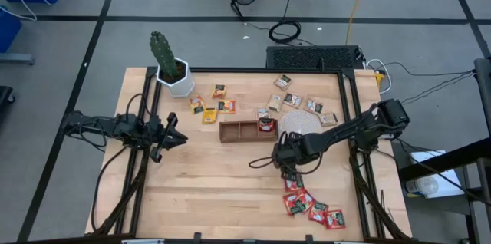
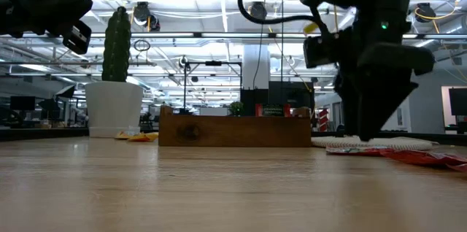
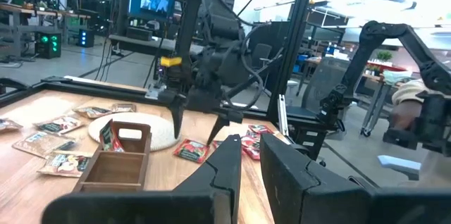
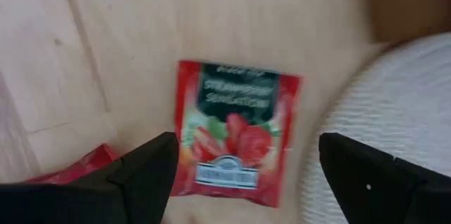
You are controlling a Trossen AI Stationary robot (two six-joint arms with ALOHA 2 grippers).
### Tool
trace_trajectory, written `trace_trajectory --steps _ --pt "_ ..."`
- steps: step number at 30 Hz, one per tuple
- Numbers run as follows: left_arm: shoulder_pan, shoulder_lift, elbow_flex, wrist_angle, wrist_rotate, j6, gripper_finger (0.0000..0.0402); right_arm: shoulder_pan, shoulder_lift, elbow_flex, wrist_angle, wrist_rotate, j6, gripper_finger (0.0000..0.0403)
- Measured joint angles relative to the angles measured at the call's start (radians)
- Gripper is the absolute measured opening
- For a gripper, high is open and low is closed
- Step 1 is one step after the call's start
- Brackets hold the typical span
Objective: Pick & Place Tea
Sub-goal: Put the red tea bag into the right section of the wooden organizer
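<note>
Beside the round disc (image 4: 394, 104), right gripper (image 4: 243, 175) hangs over a red sachet (image 4: 236, 129), fingers spread, empty. Left gripper (image 1: 170, 130) waits far left, fingers nearly together.

Worktop (image 1: 215, 190): pale wooden surface inside a dark frame.
Cactus (image 1: 163, 54): green, in a white pot (image 1: 177, 79) at the far left corner.
Wooden tray (image 1: 247, 130): brown, three compartments, near the middle; a red sachet (image 1: 265, 124) sits in its right compartment.
Round disc (image 1: 301, 124): whitish, just right of the tray.
Yellow-orange sachets (image 1: 209, 107): clustered left of the tray.
Tan sachets (image 1: 301, 102): scattered beyond the disc.
Red sachets (image 1: 311, 204): loose row at the near right.
Left hand (image 1: 176, 138): at the left edge, well apart from any tea.
Right hand (image 1: 285, 169): pointing down over the uppermost red sachet (image 1: 293, 184), near the disc.
</note>
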Motion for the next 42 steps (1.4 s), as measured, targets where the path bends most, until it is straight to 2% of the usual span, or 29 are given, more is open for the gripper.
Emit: trace_trajectory --steps 10,21,25,35,42 --pt "0.0 0.0 0.0 0.0 0.0 0.0 0.0058 -0.011 -0.006 -0.131 0.222 -0.021 0.004 0.0314" --pt "0.0 0.0 0.0 0.0 0.0 0.0 0.0058 -0.007 -0.005 -0.173 0.234 -0.023 0.003 0.0303" --pt "0.0 0.0 0.0 0.0 0.0 0.0 0.0058 -0.008 -0.005 -0.174 0.232 -0.039 0.003 0.0263" --pt "0.0 0.0 0.0 0.0 0.0 0.0 0.0058 -0.008 -0.011 -0.175 0.235 -0.06 0.001 0.0132" --pt "0.0 0.0 0.0 0.0 0.0 0.0 0.0058 -0.009 -0.055 -0.177 0.229 -0.072 0.002 0.0053"
